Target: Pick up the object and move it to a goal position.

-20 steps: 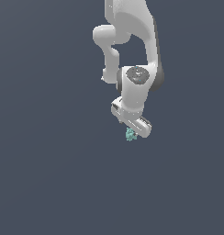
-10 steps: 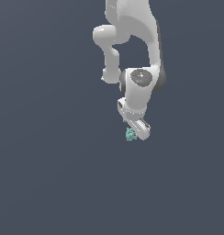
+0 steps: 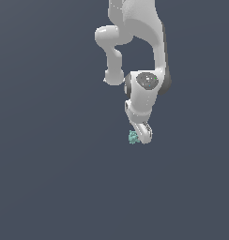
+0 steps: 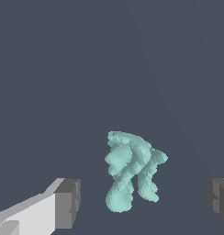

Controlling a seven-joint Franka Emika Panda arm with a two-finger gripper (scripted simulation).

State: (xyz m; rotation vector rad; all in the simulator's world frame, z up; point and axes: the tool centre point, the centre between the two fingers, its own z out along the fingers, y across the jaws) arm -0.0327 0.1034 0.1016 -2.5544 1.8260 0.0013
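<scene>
- The object (image 4: 131, 170), a small teal-green knobbly figurine with leg-like lobes, sits on a plain dark grey surface (image 3: 50, 187); in the wrist view it lies between the two finger pads, touching neither.
- In the exterior view the figurine (image 3: 133, 137) shows just beside the tip of the white gripper (image 3: 143, 135), on the exterior view's left of it.
- Gripper state: fingers spread wide, one dark pad (image 4: 68, 203) on each side of the figurine with clear gap to both. Nothing is held.
- The arm (image 3: 144, 89) hangs over the spot, wrist pointing down.
- Step judged in hand: final alignment before closing. No goal marker is visible in either view.
- Risk: the figurine appears nearer one pad than the other, so that pad may meet it first and push or topple it.
- Risk: its lumpy, uneven surface offers poor flat contact; a pinch on a protrusion could let it twist or slip out on lifting.
</scene>
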